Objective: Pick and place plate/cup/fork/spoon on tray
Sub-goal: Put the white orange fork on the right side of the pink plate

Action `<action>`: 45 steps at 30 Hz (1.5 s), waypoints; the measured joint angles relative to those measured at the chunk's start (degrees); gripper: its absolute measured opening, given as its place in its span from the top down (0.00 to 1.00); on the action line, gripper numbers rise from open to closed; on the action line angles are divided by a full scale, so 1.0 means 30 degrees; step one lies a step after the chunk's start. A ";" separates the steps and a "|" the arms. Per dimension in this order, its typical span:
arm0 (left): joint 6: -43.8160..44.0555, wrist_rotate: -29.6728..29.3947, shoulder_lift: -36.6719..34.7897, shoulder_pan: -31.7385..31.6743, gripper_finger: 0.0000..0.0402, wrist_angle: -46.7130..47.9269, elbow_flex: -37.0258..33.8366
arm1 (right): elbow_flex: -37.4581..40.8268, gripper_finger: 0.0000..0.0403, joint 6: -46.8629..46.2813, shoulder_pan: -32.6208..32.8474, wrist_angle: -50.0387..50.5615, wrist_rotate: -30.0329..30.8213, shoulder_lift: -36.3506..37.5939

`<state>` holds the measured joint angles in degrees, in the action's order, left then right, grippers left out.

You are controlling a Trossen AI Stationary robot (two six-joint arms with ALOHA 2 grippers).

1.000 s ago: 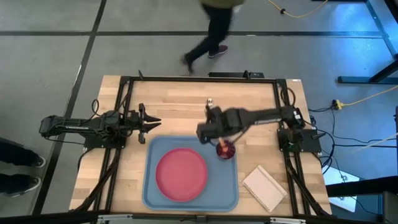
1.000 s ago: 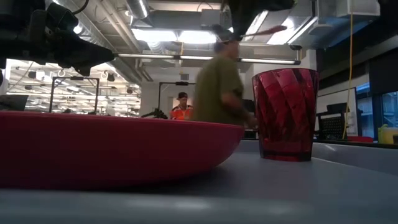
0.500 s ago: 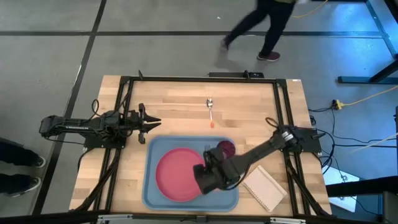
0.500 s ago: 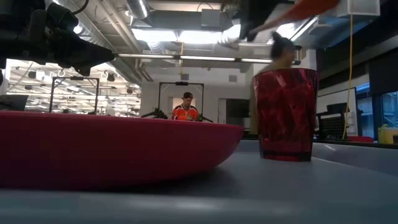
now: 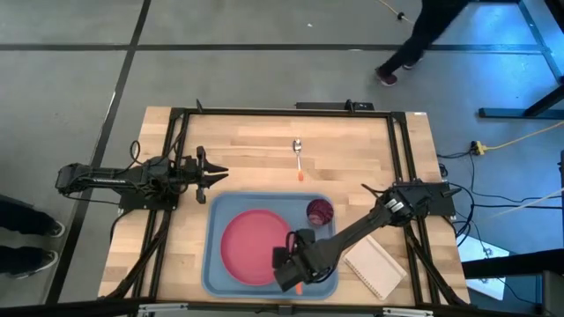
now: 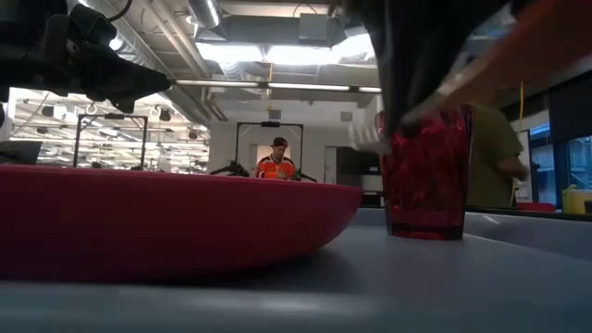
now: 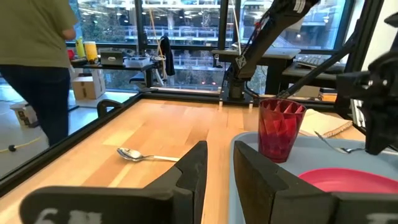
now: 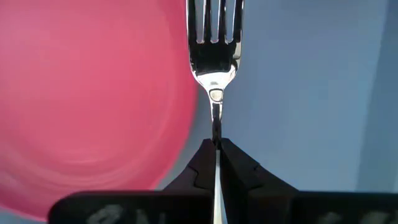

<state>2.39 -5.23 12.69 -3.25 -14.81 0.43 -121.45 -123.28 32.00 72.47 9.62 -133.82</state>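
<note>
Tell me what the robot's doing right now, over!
Right gripper shut on fork, over tray beside plate. Left gripper open, waiting off tray. Spoon still on table. Nothing blocking.

Overhead and table-level views share the plate [image 5: 256,246]; the left wrist view looks forward, the right one down.

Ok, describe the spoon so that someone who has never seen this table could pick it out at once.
Start at the light blue tray on the wooden table, then look past its far edge to the bare wood. The spoon lies there alone, slim and silver with an orange handle tip. Its small oval bowl sets it apart from the tined fork, which the right end effector holds over the tray.
</note>
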 joint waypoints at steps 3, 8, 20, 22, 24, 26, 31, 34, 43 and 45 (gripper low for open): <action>-0.0005 0.0000 0.0000 0.0002 0.82 0.0000 -0.0007 | 0.0000 0.98 -0.0653 0.0032 -0.0141 -0.1022 -0.0470; -0.0005 0.0000 0.0000 0.0000 0.82 -0.0001 -0.0007 | 0.0000 0.98 -0.0826 0.0032 -0.0444 -0.1126 -0.0975; -0.0004 0.0000 -0.0003 0.0000 0.82 0.0000 -0.0007 | 0.0000 0.98 -0.0978 -0.0172 0.0720 -0.1139 -0.1129; -0.0005 0.0000 -0.0003 0.0000 0.82 0.0000 -0.0007 | 0.0000 0.98 -0.0993 -0.0172 0.0914 -0.1165 -0.1129; -0.0005 0.0000 0.0000 0.0005 0.82 0.0000 -0.0007 | 0.0000 0.98 -0.1180 -0.0165 0.0917 -0.1188 -0.1129; -0.0004 0.0000 -0.0001 0.0003 0.82 -0.0001 0.0000 | 0.0000 0.96 -0.1313 -0.0165 0.1160 -0.1172 -0.1129; 0.0000 0.0000 0.0000 0.0003 0.82 0.0000 -0.0007 | 0.0000 0.92 -0.1178 -0.0165 0.1418 -0.1100 -0.1129; -0.0002 0.0000 0.0000 0.0002 0.82 0.0000 -0.0007 | 0.0000 0.92 -0.1338 -0.0165 0.1463 -0.1097 -0.1129; -0.0001 0.0000 0.0000 0.0000 0.82 0.0000 -0.0007 | 0.0000 0.91 -0.2259 -0.0274 0.2064 -0.1723 -0.1129; -0.0005 0.0000 0.0000 0.0001 0.82 0.0000 -0.0006 | 0.0000 0.91 -0.2655 -0.0342 0.2563 -0.1729 -0.1129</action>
<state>2.37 -5.23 12.69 -3.24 -14.81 0.41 -121.45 -131.24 30.98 80.15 4.43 -137.21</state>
